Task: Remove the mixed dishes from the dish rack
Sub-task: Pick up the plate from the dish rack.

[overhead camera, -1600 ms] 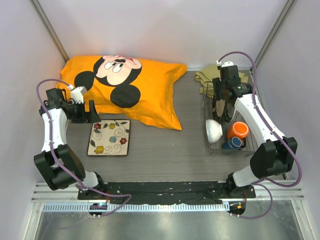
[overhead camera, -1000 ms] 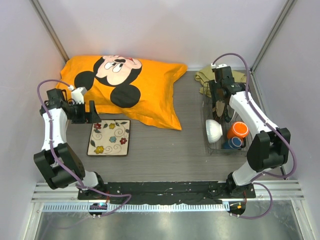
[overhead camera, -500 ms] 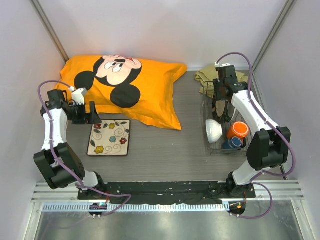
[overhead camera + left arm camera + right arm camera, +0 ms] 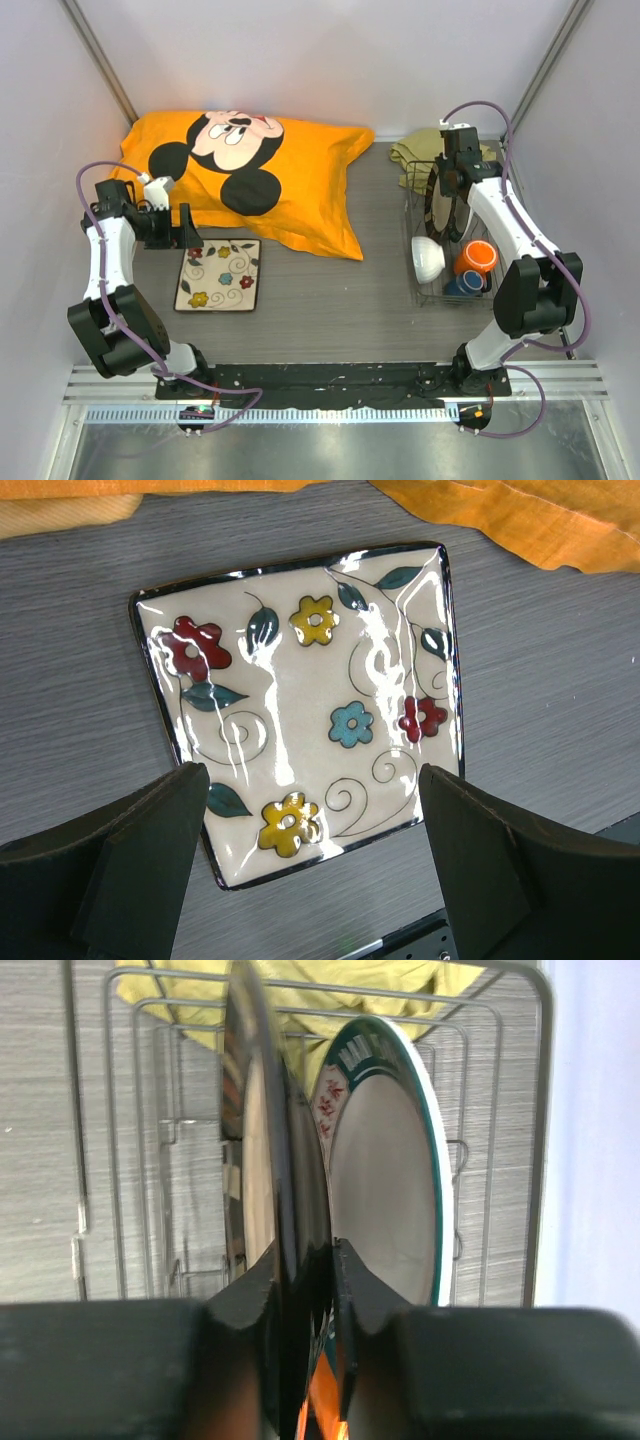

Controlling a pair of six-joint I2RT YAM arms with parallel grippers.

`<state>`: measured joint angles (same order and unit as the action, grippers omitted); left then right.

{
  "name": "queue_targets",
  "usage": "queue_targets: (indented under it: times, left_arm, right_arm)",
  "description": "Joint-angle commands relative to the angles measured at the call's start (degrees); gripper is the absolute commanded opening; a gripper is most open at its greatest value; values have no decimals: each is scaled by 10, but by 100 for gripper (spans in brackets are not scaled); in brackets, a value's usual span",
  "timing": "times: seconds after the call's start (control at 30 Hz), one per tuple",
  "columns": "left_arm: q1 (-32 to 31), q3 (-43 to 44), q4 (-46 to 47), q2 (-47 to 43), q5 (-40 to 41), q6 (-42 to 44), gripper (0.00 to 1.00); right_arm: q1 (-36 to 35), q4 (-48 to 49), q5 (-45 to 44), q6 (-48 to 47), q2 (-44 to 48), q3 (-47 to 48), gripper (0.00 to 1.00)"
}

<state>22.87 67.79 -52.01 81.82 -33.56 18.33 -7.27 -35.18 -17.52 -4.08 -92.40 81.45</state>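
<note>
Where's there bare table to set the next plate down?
The widest bare stretch of table lies between the floral plate and the dish rack, in front of the orange pillow. The rack is crowded: right gripper shut on the brown plate, patterned plate, bowl, mug, cup.

An orange pillow point(image 4: 250, 180) lay across the far left of the grey wood-grain table point(image 4: 340, 290). It was printed with a cartoon mouse's face point(image 4: 232, 140) — pale cheeks toward the back wall, round black ears toward the near side. Its near right corner reached toward the table's middle. In the left wrist view its orange edge ran along the top, creased at the right. An olive-yellow cloth point(image 4: 412, 155) sat crumpled in the far right corner, close to the pillow. Plain white walls point(image 4: 320, 60) closed in three sides, with a slanted metal strut point(image 4: 100, 60) at each far corner. Along the near edge ran a white perforated strip point(image 4: 320, 413) — below it, a dull metal sheet point(image 4: 320, 450).
</note>
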Motion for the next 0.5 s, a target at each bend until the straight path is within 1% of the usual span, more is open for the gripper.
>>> queue_targets:
  times: [0.0,0.03,0.07,0.27,0.47]
  left_arm:
    - [-2,0,13,-6,-4,4,91]
    - [-1,1,13,-6,-5,4,91]
    - [-1,1,13,-6,-5,4,91]
    - [-2,4,12,-3,-12,0,91]
    - [-2,8,10,-3,-17,0,91]
  right_arm:
    - [-2,4,43,10,-23,13,10]
    - [-2,1,41,10,-22,15,7]
    - [-2,-2,41,11,-22,18,1]
    - [-1,-24,32,11,-16,48,1]
    - [-2,-55,26,5,-16,98,1]
